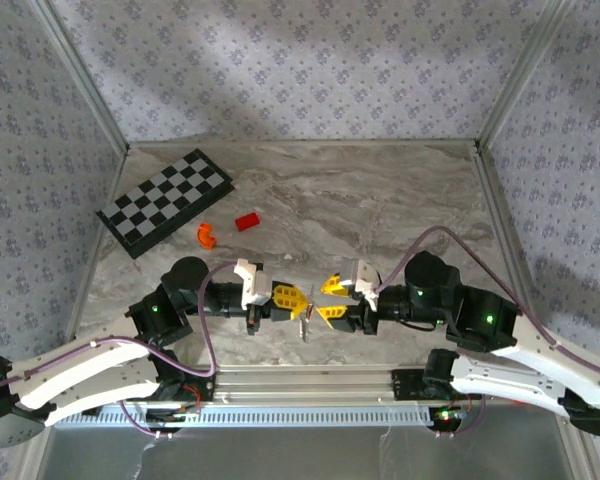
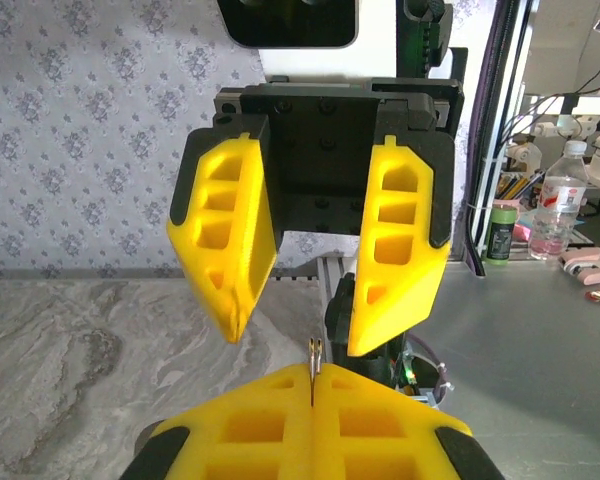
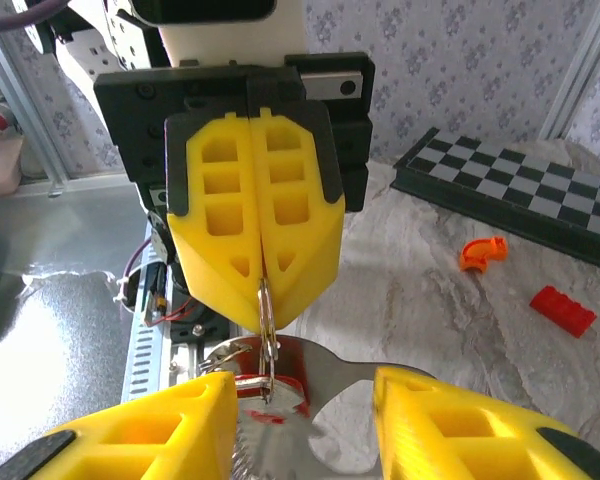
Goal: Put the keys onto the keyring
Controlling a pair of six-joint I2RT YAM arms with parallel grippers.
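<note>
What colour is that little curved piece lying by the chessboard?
Orange. The curved piece shows best in the right wrist view.

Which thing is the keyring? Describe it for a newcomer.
Near the table's front edge, the left gripper faces the right gripper. The left one's shut yellow fingers pinch a thin metal ring, the keyring, red tag and keys hanging below. Unlike the red block and orange piece by the chessboard, it is held off the table.
</note>
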